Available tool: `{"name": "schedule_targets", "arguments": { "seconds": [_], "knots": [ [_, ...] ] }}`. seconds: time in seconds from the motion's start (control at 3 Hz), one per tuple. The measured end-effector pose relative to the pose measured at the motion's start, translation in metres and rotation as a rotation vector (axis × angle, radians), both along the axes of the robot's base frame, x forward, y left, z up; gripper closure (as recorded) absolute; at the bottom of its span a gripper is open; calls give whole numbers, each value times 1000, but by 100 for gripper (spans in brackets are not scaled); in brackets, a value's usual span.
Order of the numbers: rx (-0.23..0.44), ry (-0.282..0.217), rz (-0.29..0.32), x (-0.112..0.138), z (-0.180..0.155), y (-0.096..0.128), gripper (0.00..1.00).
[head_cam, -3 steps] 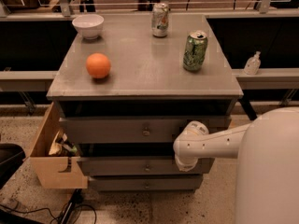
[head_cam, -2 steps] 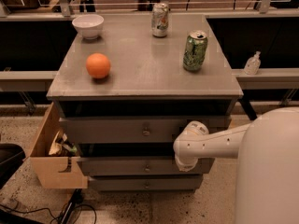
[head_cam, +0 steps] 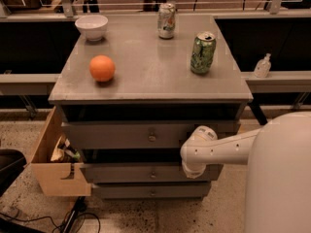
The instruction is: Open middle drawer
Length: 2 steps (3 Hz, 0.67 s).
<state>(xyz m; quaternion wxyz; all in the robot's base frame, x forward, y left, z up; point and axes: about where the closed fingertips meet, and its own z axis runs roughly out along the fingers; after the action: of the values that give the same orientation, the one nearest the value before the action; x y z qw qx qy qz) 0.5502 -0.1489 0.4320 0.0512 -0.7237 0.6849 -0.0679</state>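
The middle drawer (head_cam: pixel 121 173) sits second of three in the grey cabinet (head_cam: pixel 233 114), below the front edge of the worktop (head_cam: pixel 146 57). Its flat grey front shows as a band between the taller top drawer front (head_cam: pixel 107 135) and the thinner bottom drawer front (head_cam: pixel 121 191). Its small round knob (head_cam: pixel 152 174) is at the middle of the front. It looks the same as a second ago: same line, same dark gap above it, no shift outward that can be made out.

The claw (head_cam: pixel 193 169) is at the end of the white arm (head_cam: pixel 228 147), low against the right part of the middle drawer's front, right of the knob and apart from it. The rounded wrist covers it; it is shut, but I cannot tell whether it is holding anything. The arm reaches in from the robot's white body (head_cam: pixel 282 178) at the right, and both stand where they stood before.

On the worktop nothing has moved. An orange (head_cam: pixel 102 68) lies toward the front left corner, and a white bowl (head_cam: pixel 91 26) is at the back left corner. A pale can (head_cam: pixel 166 20) stands at the middle of the back edge, and a green can (head_cam: pixel 202 53) stands near the right edge. Left of the cabinet, on the floor, a cardboard box (head_cam: pixel 53 178) stands open with odds and ends in it. On the ledge beyond the right edge stands a small pump bottle (head_cam: pixel 262 66).
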Motion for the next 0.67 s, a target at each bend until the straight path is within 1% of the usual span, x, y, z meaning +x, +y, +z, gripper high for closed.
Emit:
{"name": "schedule_targets", "arguments": {
  "seconds": [0.67],
  "knots": [
    [0,0,0,0,0,0,100]
  ]
}}
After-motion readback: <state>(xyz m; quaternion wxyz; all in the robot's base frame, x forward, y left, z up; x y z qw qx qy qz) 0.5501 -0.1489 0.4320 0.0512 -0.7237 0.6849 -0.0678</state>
